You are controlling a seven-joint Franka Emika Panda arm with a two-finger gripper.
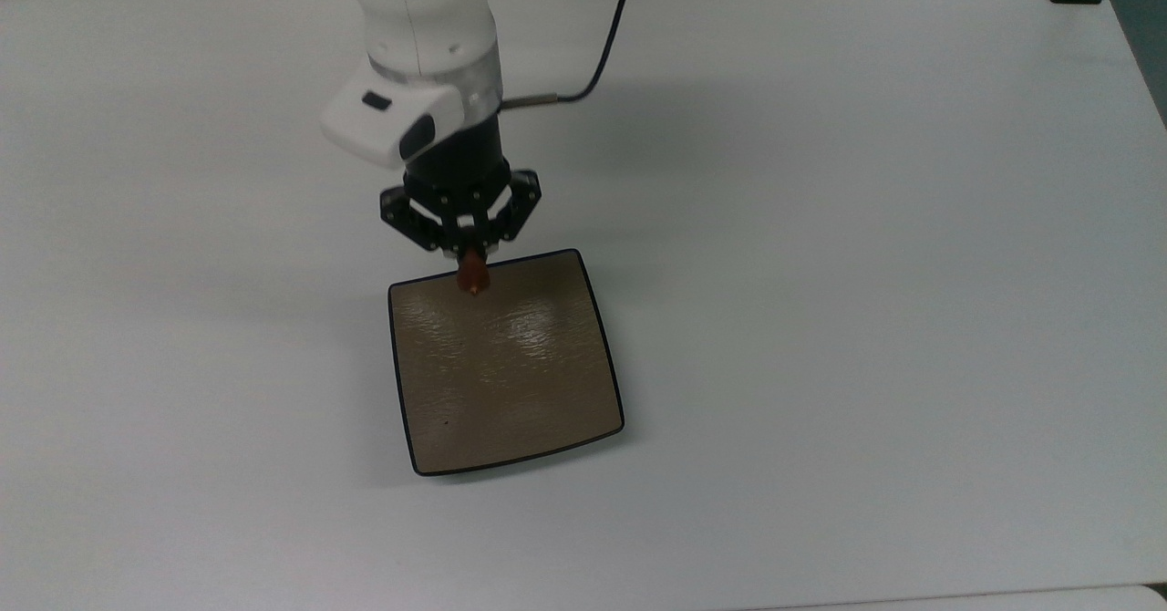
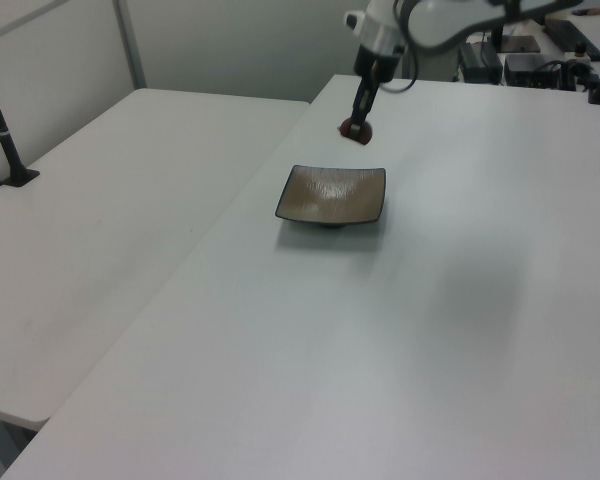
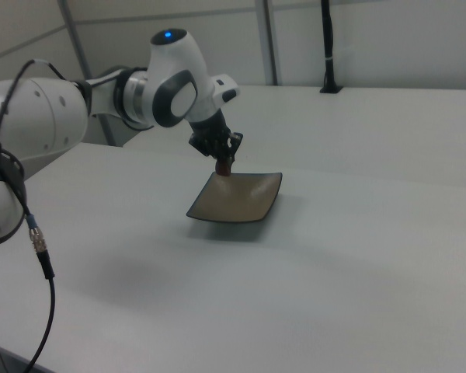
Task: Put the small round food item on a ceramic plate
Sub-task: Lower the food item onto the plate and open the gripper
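Above the ceramic plate (image 1: 506, 365)'s far rim, my gripper (image 1: 469, 269) pinches the small round food item (image 1: 472, 274). If I release here, I risk it rolling off onto the table (image 1: 866, 274).

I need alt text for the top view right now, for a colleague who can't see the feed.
A white robot arm's black end effector holds a small reddish-brown food item over the top edge of a square tan plate. The plate sits near the middle of a white table.
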